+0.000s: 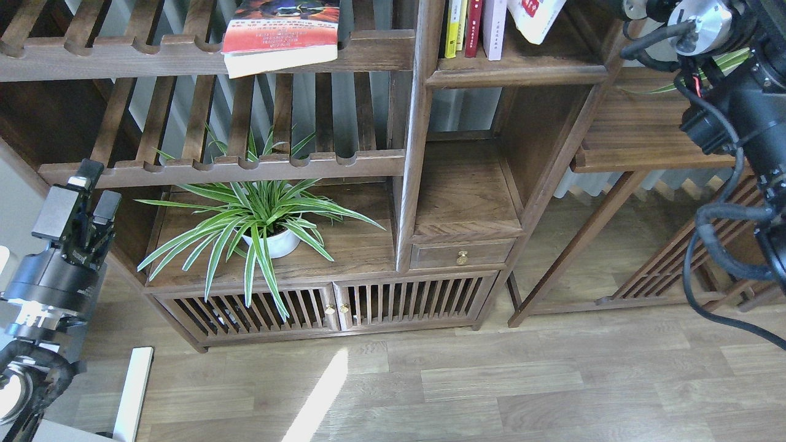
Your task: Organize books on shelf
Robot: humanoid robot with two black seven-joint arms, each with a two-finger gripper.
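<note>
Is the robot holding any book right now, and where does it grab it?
The left hand holds nothing. The right hand is out of view, so whether it grips the tilted white book cannot be told.
</note>
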